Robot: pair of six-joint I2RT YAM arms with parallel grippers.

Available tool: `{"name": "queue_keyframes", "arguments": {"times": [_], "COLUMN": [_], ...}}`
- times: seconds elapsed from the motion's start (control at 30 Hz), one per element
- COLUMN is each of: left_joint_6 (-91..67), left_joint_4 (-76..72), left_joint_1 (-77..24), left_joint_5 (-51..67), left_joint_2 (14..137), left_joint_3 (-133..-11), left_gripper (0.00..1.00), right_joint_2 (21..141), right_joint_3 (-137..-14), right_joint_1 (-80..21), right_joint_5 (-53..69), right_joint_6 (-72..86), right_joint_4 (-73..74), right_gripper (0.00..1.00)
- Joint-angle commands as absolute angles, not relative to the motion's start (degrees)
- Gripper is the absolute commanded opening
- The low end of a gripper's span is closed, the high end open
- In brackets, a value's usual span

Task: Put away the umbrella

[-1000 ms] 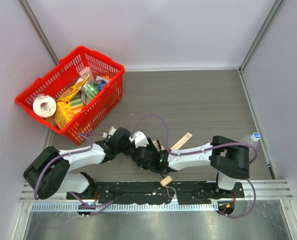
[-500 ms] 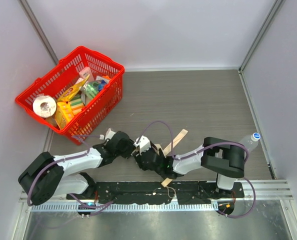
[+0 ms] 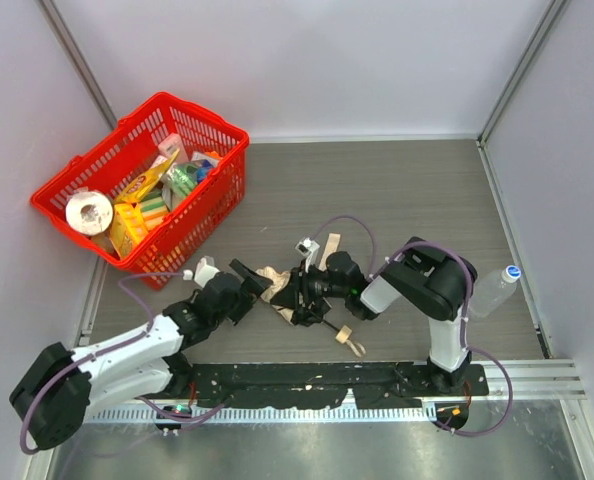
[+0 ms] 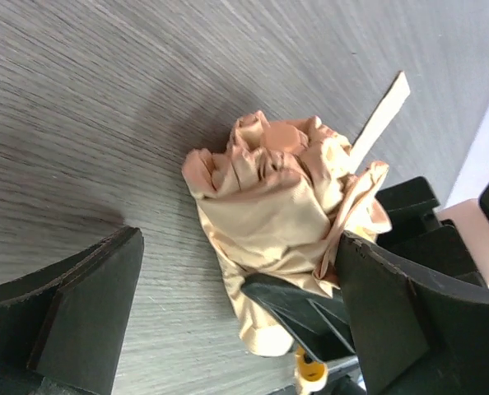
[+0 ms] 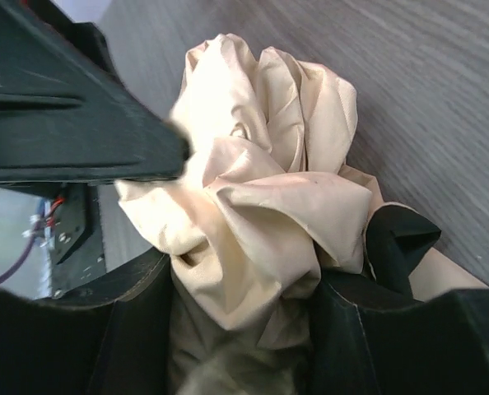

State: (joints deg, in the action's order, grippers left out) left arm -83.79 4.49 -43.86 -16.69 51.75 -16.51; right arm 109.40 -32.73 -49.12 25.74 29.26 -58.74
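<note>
The umbrella point(image 3: 274, 281) is a crumpled beige bundle on the table between my two grippers, its small tan handle point(image 3: 344, 335) lying toward the near edge. The right gripper point(image 3: 293, 293) is shut on the fabric; in the right wrist view the folds point(image 5: 253, 197) fill the gap between the black fingers point(image 5: 88, 329). My left gripper point(image 3: 253, 292) stands wide open just left of the bundle. In the left wrist view the umbrella point(image 4: 269, 206) lies ahead of the spread fingers point(image 4: 88, 321), near the right one. A tan strap point(image 4: 380, 119) sticks out behind it.
A red basket point(image 3: 203, 114) full of groceries stands at the back left against the wall. A plastic bottle point(image 3: 497, 288) lies by the right wall. The black arm-base rail point(image 3: 307, 385) runs along the near edge.
The left gripper has opened wide, let go of the umbrella and drawn back to the left. The right gripper has tightened on the fabric and kept the bundle on the table.
</note>
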Motion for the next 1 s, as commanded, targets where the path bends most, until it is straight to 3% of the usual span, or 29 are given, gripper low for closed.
{"name": "queue_keyframes", "arguments": {"times": [0.0,0.23,0.37,0.6,0.67,0.7,0.73,0.77,0.8,0.83,0.97], "left_joint_6": [-80.6,-81.21,-83.67,-82.97,-83.14,-83.23,-83.41,-83.76,-84.11,-84.55,-85.17], "left_joint_4": [2.74,-4.66,-5.09,-7.3,-6.59,-6.42,-6.24,-5.89,-5.71,-5.71,-4.31], "left_joint_1": [-43.86,-45.08,-46.32,-46.32,-46.32,-46.32,-46.41,-46.32,-46.32,-46.41,-46.32], "left_joint_5": [-17.14,-14.76,-15.21,-16.0,-16.0,-16.0,-16.0,-16.0,-15.91,-15.73,-15.56], "left_joint_2": [58.86,71.27,72.33,71.63,71.11,71.02,70.84,70.84,70.58,70.49,69.87], "left_joint_3": [-18.45,-20.66,-18.9,-16.35,-16.44,-16.35,-16.26,-16.17,-16.0,-15.82,-16.17], "left_gripper": [1.0,1.0,0.88,0.08,0.0,0.0,0.0,0.0,0.0,0.0,0.0], "right_joint_2": [114.95,118.3,117.95,113.75,110.85,109.7,106.99,105.75,102.77,100.92,92.65], "right_joint_3": [-30.67,-31.29,-32.25,-33.92,-34.63,-34.98,-35.59,-37.07,-37.96,-38.75,-43.13], "right_joint_1": [-47.03,-46.67,-46.58,-46.58,-46.58,-46.58,-46.67,-47.02,-47.28,-47.89,-51.14], "right_joint_5": [40.67,43.59,43.68,42.02,39.48,36.42,34.3,31.84,29.73,25.79,15.68], "right_joint_6": [39.88,44.73,44.03,36.22,32.36,30.69,28.93,26.22,25.06,23.66,18.56], "right_joint_4": [-64.75,-71.01,-69.52,-55.59,-48.04,-43.03,-38.37,-31.19,-28.16,-23.43,-8.49], "right_gripper": [0.01,0.01,0.01,0.01,0.1,0.23,0.27,0.38,0.57,0.65,0.75]}}
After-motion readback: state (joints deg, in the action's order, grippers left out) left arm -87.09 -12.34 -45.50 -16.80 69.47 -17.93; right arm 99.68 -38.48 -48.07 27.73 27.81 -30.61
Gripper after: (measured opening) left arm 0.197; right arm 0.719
